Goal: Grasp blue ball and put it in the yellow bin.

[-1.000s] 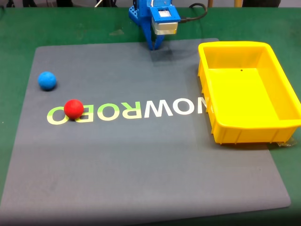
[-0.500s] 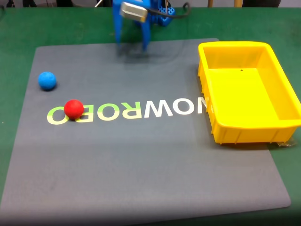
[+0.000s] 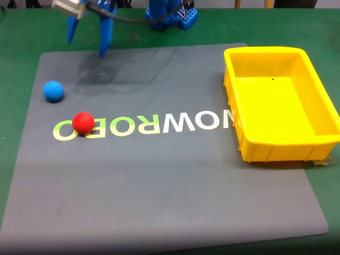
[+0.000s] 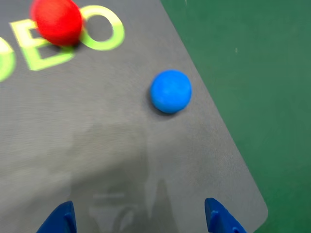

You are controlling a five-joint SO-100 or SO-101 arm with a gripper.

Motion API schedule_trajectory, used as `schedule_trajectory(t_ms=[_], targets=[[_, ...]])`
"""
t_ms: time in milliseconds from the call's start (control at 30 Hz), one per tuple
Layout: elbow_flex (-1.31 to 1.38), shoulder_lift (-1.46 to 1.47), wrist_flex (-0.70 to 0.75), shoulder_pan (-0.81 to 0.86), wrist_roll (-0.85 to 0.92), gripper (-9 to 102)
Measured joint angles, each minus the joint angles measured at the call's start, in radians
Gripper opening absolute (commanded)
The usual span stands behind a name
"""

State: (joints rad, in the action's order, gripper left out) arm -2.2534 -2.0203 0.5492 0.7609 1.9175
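you're on the approach: end effector (image 3: 86,47) wide and empty, near the table's far-left corner; lower it astride the blue ball (image 4: 170,91).

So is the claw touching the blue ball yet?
Apart. The wrist view shows bare grey mat between the open claw and the blue ball.

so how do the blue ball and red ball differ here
The blue ball is sky blue and lies on plain grey mat near its edge; the red ball sits on the yellow-green lettering. In the wrist view the blue ball is nearer the gripper. Both look round, matte and equal in size.
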Motion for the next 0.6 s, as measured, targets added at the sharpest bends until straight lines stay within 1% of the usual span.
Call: schedule_trajectory(t_ms=[333,600], targets=[[0.158,0.291,-0.074,0.025,0.0,31],[0.311,0.482,-0.089,0.028,-0.028,31]])
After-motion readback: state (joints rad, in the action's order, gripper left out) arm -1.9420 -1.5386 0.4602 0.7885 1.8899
